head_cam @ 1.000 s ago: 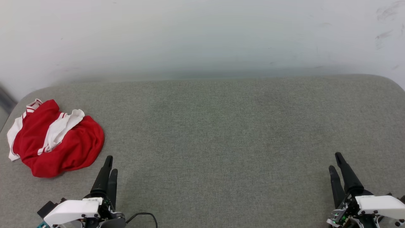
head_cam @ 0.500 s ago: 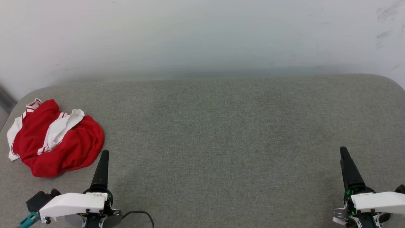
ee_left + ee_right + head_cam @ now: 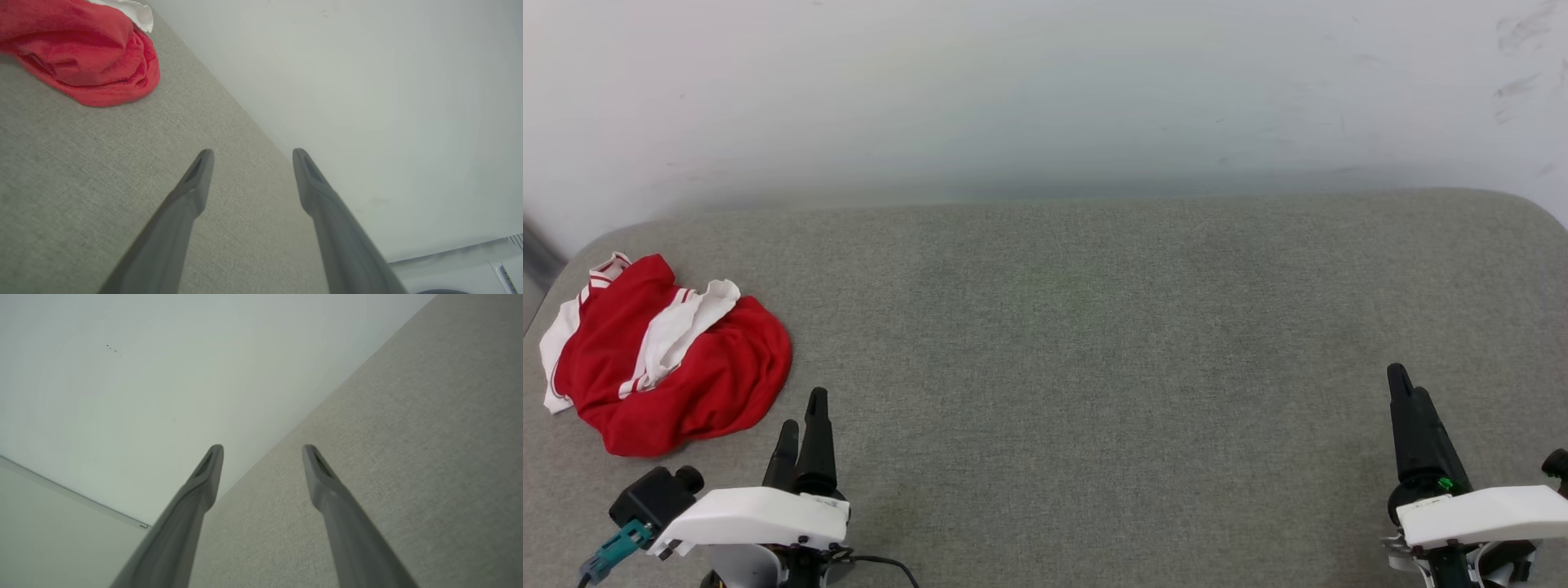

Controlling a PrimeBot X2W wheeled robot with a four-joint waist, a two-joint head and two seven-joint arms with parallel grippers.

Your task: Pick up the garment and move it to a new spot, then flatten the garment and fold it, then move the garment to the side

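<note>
The garment [image 3: 666, 355] lies crumpled at the left edge of the grey surface [image 3: 1094, 327] — near the left end effector [image 3: 802, 408], which is released and empty. The right end effector [image 3: 1408, 380] — at the near right — is likewise released, holding nothing.

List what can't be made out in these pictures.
Shirt front and any print: head view, lost in the crumpled folds.
Shirt outline: left wrist view, cut off by the top and left edges.
Right tool gap: head view, one finger overlaps the other.
</note>
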